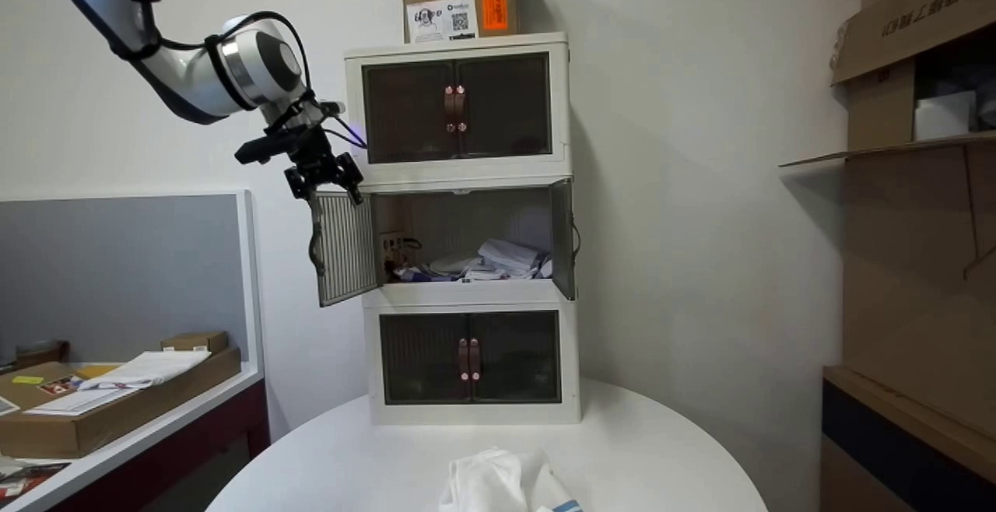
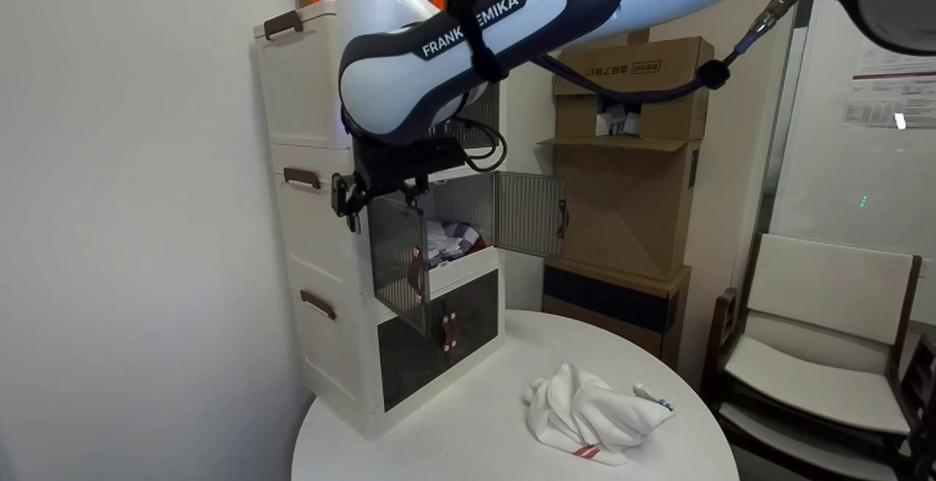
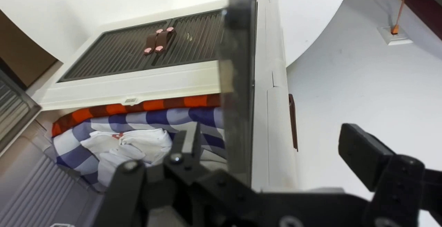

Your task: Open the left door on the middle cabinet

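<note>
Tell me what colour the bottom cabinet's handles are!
The door handles are dark brown with pink studs, clearest in the wrist view.

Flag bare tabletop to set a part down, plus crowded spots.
Bare: the round white table between bottom cabinet and crumpled cloth, and either side of that cloth. Crowded: the middle cabinet, heaped inside with cloths, and the left door, straddled by the open gripper.

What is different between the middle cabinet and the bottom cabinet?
On the middle cabinet, the left door and right door stand open; on the bottom cabinet, both doors are shut. Cloths show inside the middle cabinet; dark panes obscure the bottom cabinet's interior. Both are white with two doors.
</note>
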`<action>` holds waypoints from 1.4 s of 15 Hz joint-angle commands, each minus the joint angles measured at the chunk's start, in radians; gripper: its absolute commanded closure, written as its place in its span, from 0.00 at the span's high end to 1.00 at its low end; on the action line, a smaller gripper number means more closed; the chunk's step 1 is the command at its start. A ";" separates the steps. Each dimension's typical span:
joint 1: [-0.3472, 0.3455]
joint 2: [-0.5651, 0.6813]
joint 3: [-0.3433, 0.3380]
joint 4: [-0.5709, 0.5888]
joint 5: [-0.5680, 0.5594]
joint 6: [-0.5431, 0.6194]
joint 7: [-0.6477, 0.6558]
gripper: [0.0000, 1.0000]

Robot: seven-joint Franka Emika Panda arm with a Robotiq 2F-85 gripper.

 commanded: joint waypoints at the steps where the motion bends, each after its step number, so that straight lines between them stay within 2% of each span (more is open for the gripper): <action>1: -0.031 -0.056 -0.007 0.029 0.044 -0.041 -0.021 1.00; 6: -0.090 -0.125 -0.013 0.116 0.181 -0.082 -0.111 1.00; 10: -0.149 -0.200 -0.043 0.086 0.238 -0.042 -0.180 1.00; 13: -0.199 -0.255 -0.076 -0.027 0.214 -0.003 -0.195 1.00; 17: -0.250 -0.320 -0.112 -0.263 0.191 0.101 -0.244 1.00; 21: -0.265 -0.370 -0.120 -0.502 0.148 0.288 -0.373 1.00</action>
